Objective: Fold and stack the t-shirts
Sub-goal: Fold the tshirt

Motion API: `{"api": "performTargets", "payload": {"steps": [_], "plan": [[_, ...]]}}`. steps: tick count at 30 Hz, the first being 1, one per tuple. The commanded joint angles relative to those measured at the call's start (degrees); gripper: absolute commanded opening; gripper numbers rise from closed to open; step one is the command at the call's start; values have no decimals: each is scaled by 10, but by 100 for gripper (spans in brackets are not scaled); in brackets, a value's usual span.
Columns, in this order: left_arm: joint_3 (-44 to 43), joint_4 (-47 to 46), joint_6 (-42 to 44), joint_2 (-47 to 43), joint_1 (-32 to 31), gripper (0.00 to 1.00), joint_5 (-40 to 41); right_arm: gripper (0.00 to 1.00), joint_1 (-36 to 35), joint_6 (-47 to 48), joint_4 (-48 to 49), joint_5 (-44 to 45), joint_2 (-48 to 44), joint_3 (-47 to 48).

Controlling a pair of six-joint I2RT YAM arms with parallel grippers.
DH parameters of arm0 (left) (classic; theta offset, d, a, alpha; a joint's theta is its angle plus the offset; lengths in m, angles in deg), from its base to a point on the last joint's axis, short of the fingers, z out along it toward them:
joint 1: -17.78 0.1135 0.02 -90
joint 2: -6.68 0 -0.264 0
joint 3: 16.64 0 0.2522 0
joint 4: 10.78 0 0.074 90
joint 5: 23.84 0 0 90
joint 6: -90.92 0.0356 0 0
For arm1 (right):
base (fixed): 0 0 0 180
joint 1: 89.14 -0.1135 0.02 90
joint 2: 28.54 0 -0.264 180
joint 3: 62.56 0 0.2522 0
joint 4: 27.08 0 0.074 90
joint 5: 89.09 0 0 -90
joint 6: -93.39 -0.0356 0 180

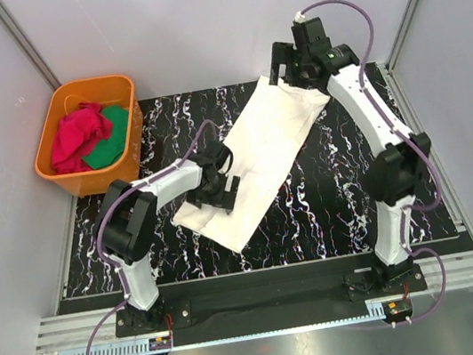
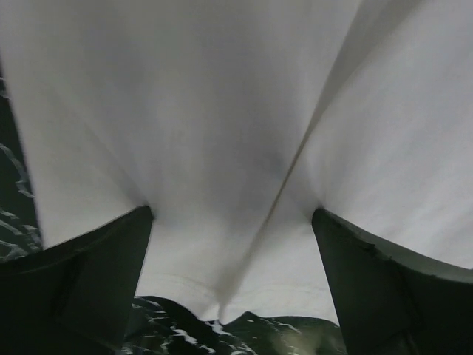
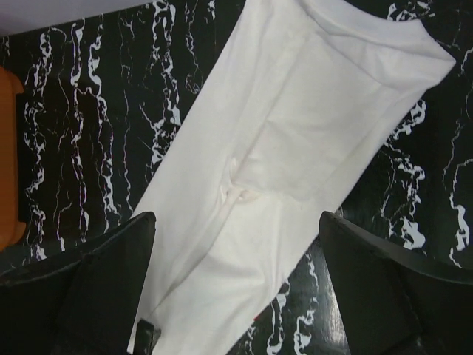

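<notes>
Item: cream-white t-shirt [image 1: 261, 160], lying as long folded strip, diagonal on marbled mat [image 1: 331, 207]. I am holding left gripper [image 2: 230, 214] spread wide, low over near-left end. Right gripper [image 3: 236, 218] hanging wide above far-right end, I judge for end-to-end fold. Red tee [image 1: 77, 135] sitting in orange tub [image 1: 50, 166], far left.

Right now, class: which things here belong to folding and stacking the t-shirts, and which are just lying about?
Job: white t-shirt, laid out; red cloth, crumpled; left claw and right claw, both open.
Lying about: orange tub, holding the red cloth; green cloth beside it, kind unclear; black marbled table.
</notes>
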Motion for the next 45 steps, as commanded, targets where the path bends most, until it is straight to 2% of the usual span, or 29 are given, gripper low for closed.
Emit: {"api": "performTargets", "payload": {"steps": [1,5,7,10,12,15,20,21,24,28,32,35,39,43,45], "plan": [[30,-21,-40,16,14,95,-18,100,-12,-1,0,-2,-59,-90],[80,-57,-88,3,14,94,-76,100,-13,-15,7,7,-100,-167],[116,-91,-109,-4,13,91,-151,100,-12,-24,22,8,-106,-188],[146,-120,-162,-18,-20,90,-195,100,-13,-28,38,5,-77,-203],[169,-161,-192,-35,-40,90,-240,100,-13,-30,37,0,-52,-191],[190,-185,-247,-54,-74,89,-250,100,-12,-25,46,-5,11,-152],[178,-218,-320,-49,-135,91,-283,100,-13,9,42,2,152,-27],[176,-214,-327,-46,-145,91,-280,100,-14,17,35,3,196,23],[165,-186,-312,-38,-153,91,-239,100,-14,33,-4,29,274,117],[158,-158,-294,-34,-163,90,-231,100,-13,64,-12,62,322,159],[177,-211,-297,-61,-171,90,-278,99,-17,97,29,20,335,147],[215,-282,-323,-94,-171,90,-321,98,-31,118,31,-15,377,202],[213,-288,-317,-140,-170,90,-326,97,-48,107,25,-57,454,326],[177,-234,-276,-213,-167,91,-276,98,-52,84,85,-58,403,275],[136,-190,-242,-246,-149,91,-235,99,-51,81,80,-48,364,275]]}}
